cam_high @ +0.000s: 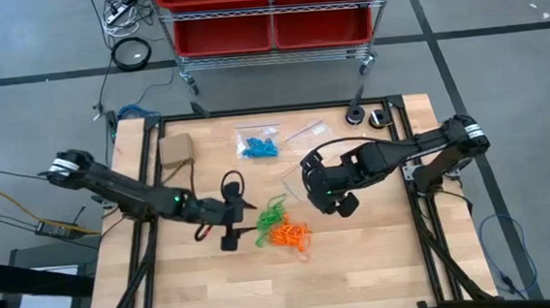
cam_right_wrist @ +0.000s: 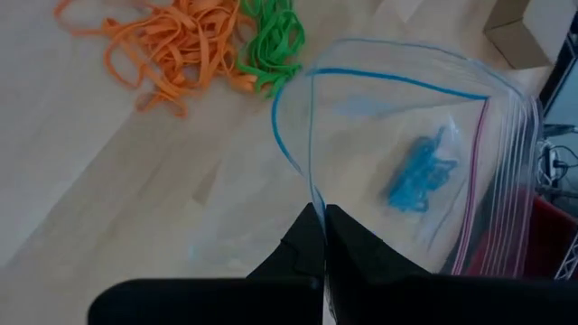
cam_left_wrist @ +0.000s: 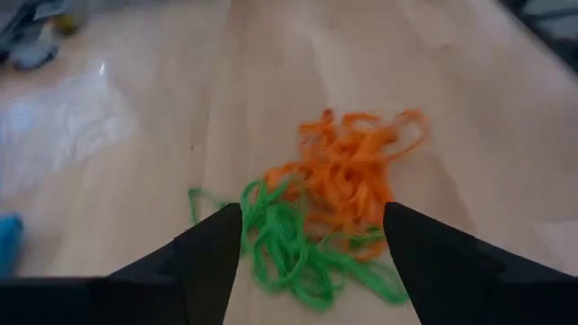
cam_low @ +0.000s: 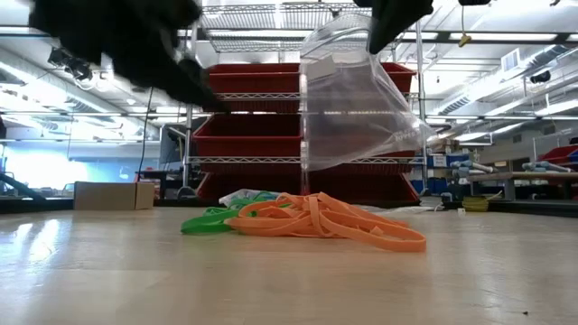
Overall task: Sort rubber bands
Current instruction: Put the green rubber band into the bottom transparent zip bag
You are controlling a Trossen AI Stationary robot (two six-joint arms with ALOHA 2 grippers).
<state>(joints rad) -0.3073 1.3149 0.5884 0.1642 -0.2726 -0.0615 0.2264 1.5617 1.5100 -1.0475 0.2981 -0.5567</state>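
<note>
Two claws | left claw (cam_left_wrist: 312, 262) open over rubber bands (cam_left_wrist: 334, 208)

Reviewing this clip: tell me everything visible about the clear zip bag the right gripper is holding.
The clear zip bag is thin, see-through plastic with a blue and a pink seal line at its mouth. The right gripper is shut on its rim and holds it lifted off the table, mouth gaping open, hanging near the orange rubber bands and green rubber bands. It looks empty; the blue rubber bands lie in another bag behind it.
</note>
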